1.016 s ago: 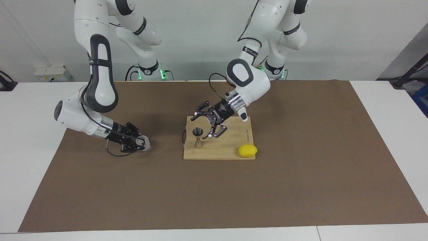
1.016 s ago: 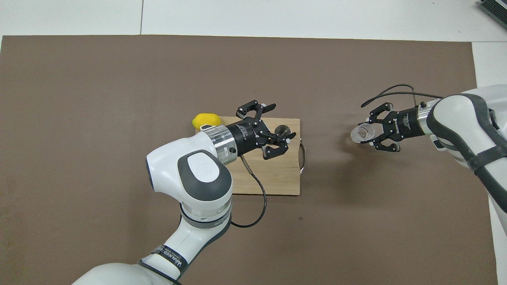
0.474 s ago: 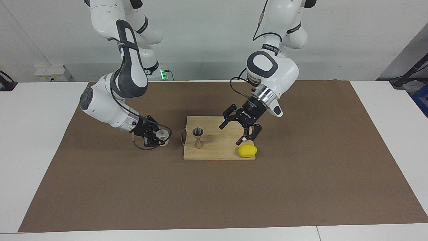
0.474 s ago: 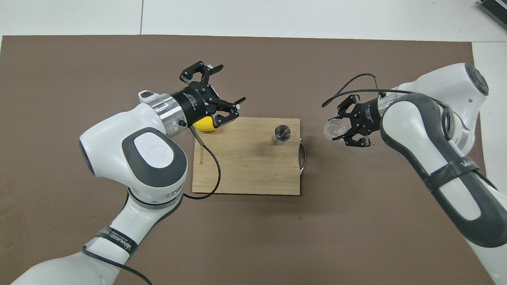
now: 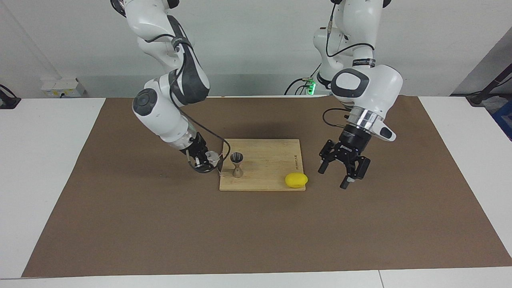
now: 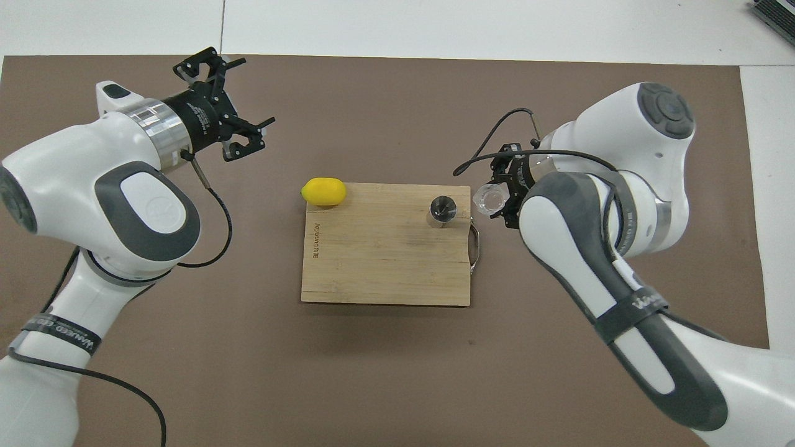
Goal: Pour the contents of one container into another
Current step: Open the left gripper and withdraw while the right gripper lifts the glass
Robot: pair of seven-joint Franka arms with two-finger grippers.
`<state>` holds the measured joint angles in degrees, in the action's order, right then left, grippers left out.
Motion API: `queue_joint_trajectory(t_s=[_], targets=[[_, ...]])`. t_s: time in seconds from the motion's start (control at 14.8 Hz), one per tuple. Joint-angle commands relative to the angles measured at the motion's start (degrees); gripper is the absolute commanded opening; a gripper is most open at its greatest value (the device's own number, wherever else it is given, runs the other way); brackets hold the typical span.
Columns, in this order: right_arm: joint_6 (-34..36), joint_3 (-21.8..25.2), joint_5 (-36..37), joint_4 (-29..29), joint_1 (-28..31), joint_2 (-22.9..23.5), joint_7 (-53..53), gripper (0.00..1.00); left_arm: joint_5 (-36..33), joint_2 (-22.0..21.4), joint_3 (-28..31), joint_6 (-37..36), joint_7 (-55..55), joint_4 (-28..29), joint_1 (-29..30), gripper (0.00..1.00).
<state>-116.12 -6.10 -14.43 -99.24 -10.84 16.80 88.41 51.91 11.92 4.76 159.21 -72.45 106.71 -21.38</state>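
Two arms over a brown mat [image 5: 256, 232] covering the table; a wooden board [image 5: 268, 160] lies mid-mat with a yellow lemon [image 5: 296, 180] on its corner toward the left arm's end. Left gripper [image 5: 344, 170] hangs over bare mat just off that end of the board, fingers spread wide, holding nothing; it is swinging away from the board. Right gripper [image 5: 206, 160] is clamped around the clear cup [image 5: 213, 157], carried low at the board's edge toward the right arm's end, just beside the metal jigger [image 5: 237, 164], which stands upright on the board. In the overhead view the cup [image 6: 489, 198] sits close by the jigger's [image 6: 442, 209] mouth, not yet over it. Risks, as I judge them: the jigger's mouth is narrow and its waist thin, so a tilt begun short of the rim would spill onto the board, and a nudge from cup or fingers could topple it. Against the frame half a second earlier, the cup has travelled in from open mat to the board's edge, and the left gripper has swung away from over the lemon.
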Motion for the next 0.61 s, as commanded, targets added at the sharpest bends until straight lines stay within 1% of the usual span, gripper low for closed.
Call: queue_joint_trajectory(t_s=[0.0,0.14,0.2,0.27,0.34,0.41,0.54], targets=[[2.30,0.04,5.10,3.61,-2.07,1.66,3.26,0.00,-12.14,-1.02,-0.54,-6.43,0.03,0.17,5.28,1.00],[3.09,0.13,7.65,3.79,-3.65,1.57,3.26,0.00,-18.92,-1.02,-0.54,-13.89,0.91,-1.76,9.32,1.00],[3.79,0.04,9.49,4.05,-3.83,1.57,3.26,0.00,-23.12,-1.02,-0.54,-19.06,1.52,-3.43,11.17,1.00],[5.10,-0.05,10.90,5.19,-4.27,1.74,3.26,0.00,-28.82,-1.11,-0.63,-24.86,4.40,-4.23,11.97,1.00],[6.68,0.04,12.39,6.42,-4.89,2.09,3.26,0.00,-32.62,-1.72,-0.54,-28.92,8.34,-4.84,12.07,1.00],[8.18,-0.05,14.06,8.17,-5.41,2.71,3.17,0.00,-34.57,-2.07,-0.54,-31.57,11.95,-4.94,12.94,1.00],[9.68,-0.13,16.27,10.55,-6.12,3.50,3.08,0.00,-34.68,-3.30,-0.45,-33.78,17.84,-4.41,14.26,1.00]])
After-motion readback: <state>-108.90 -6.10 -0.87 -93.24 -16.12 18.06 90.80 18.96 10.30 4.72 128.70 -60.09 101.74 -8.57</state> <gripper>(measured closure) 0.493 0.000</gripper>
